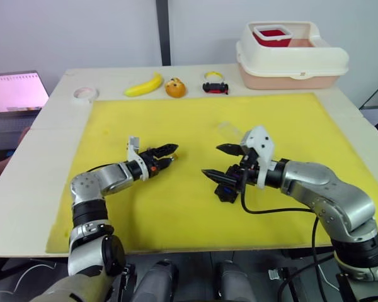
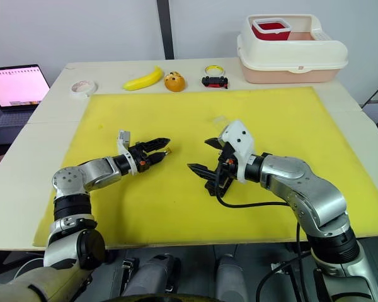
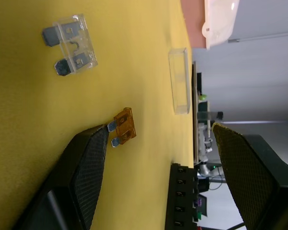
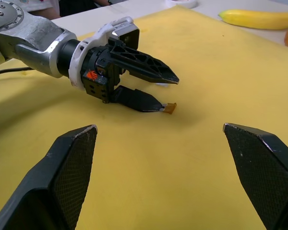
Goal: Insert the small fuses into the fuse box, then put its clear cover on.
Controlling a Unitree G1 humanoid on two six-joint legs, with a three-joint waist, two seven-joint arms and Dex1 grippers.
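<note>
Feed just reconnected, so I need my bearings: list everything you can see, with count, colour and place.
Mat: one, yellow, covering the table.
Fuse box: one, black, mat centre, under the right gripper.
Clear cover: one, see-through, mat, behind the fuse box.
Orange fuse: one, at the left gripper's tip.
Clear fuse: one, on the mat.
Banana: one, yellow, far edge.
Bin: one, cream, far right corner.
Left gripper: open.
Right gripper: open.
</note>
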